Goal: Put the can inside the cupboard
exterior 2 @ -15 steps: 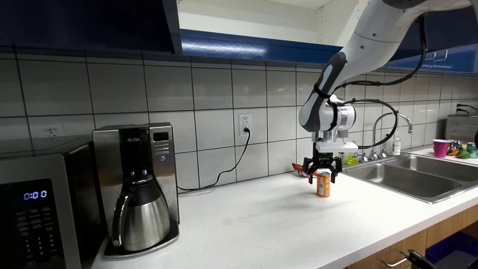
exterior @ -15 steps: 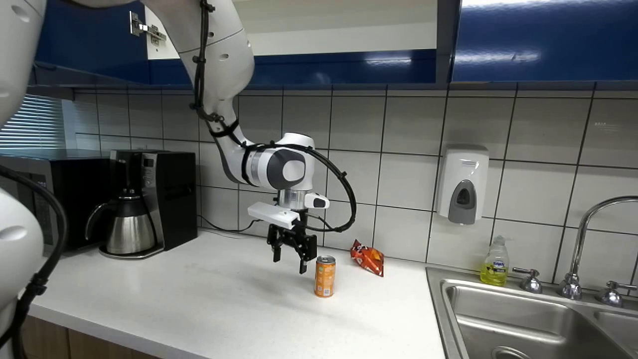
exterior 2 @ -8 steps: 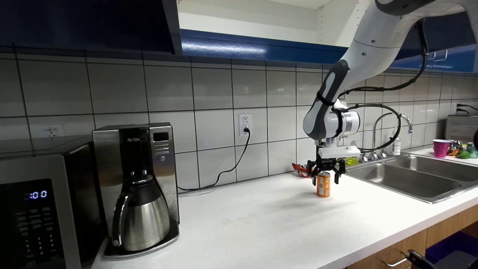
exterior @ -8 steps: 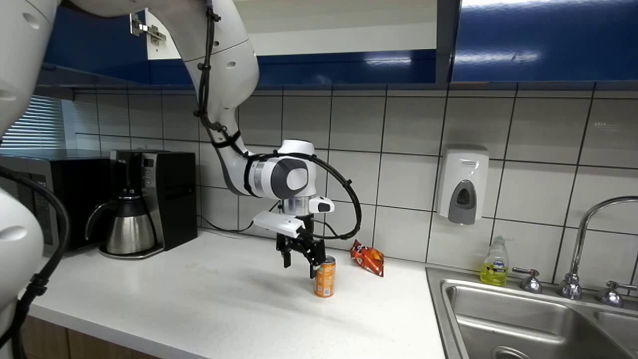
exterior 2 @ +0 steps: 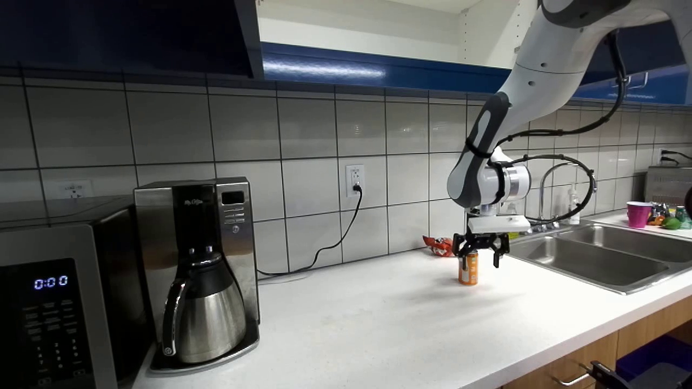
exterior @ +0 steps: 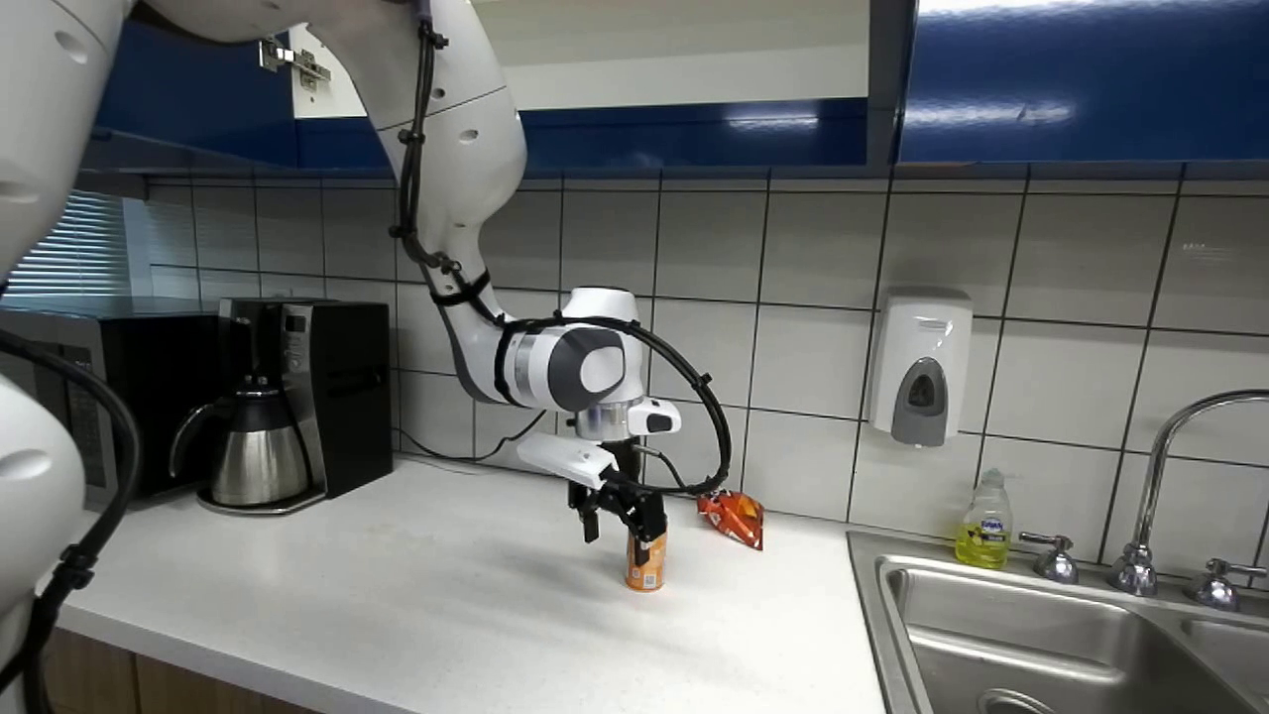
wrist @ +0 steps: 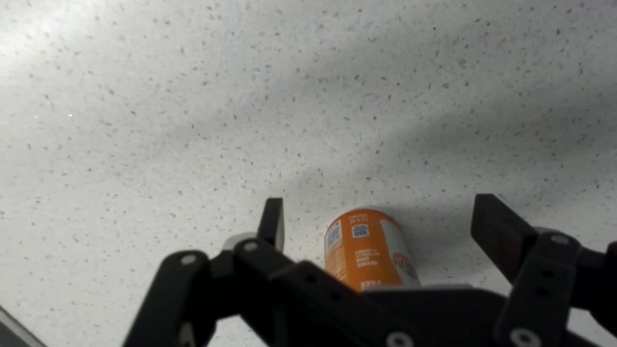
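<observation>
Orange can [wrist: 368,248] upright on the counter [exterior 2: 367,324], blue cupboard [exterior: 684,133] open

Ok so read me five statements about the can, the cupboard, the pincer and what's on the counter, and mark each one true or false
1. The can stands upright. True.
2. The cupboard is open. True.
3. The can is inside the cupboard. False: it stands on the counter.
4. The pincer is open, not gripping the can. True.
5. The can is the only thing on the counter. False: a snack bag and a coffee maker are there too.
</observation>
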`<action>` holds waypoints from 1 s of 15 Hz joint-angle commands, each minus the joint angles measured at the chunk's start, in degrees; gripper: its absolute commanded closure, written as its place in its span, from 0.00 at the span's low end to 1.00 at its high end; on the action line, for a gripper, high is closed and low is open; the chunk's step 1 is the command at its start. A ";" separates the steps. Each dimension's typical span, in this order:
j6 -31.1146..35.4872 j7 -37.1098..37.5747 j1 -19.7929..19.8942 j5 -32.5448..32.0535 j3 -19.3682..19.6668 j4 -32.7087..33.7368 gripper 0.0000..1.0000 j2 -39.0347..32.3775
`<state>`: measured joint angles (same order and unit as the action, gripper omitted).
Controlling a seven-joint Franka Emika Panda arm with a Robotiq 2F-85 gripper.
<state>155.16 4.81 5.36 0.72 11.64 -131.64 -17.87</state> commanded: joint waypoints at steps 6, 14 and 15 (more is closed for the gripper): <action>7.89 3.00 -1.14 -2.59 1.62 1.94 0.00 -5.39; 18.65 6.37 -4.42 -1.85 4.98 1.78 0.00 -8.24; 19.53 6.71 -5.26 -1.80 5.77 1.85 0.00 -8.65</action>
<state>171.81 8.82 2.68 -0.34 14.97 -130.54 -24.93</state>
